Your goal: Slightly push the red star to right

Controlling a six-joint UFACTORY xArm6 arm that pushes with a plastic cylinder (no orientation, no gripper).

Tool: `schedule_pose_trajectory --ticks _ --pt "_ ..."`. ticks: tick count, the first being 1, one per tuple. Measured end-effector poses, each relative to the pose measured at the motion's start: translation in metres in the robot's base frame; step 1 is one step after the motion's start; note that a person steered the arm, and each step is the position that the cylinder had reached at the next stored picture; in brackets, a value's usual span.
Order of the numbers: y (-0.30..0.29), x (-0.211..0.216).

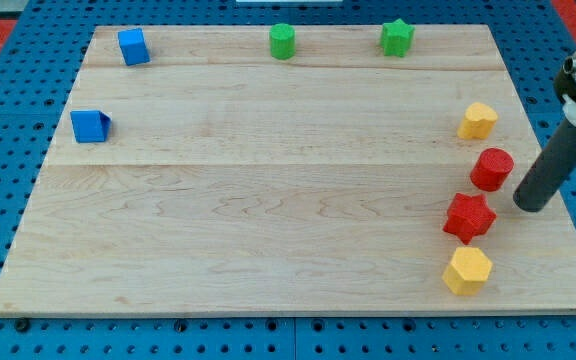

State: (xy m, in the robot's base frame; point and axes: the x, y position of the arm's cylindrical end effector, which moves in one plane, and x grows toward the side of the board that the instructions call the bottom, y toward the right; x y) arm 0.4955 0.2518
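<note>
The red star (468, 217) lies on the wooden board (268, 200) near its right edge. A red cylinder (492, 169) stands just above it and a yellow hexagon (467, 270) just below it. My tip (532, 205) rests on the board to the right of the red star, a small gap away, and right of and slightly below the red cylinder. The dark rod slants up to the view's right edge.
A yellow block (478, 121) sits above the red cylinder. A green cylinder (283, 41) and a green star (397, 37) lie along the top edge. Two blue blocks lie at the top left (133, 46) and left (90, 126).
</note>
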Motion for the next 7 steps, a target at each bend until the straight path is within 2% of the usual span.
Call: schedule_pose_trajectory --ticks 1,3,4,6,7 --pt "-0.035 -0.017" --pt "-0.105 -0.015" --pt "-0.117 0.012" --pt "-0.068 0.026" --pt "-0.106 0.027"
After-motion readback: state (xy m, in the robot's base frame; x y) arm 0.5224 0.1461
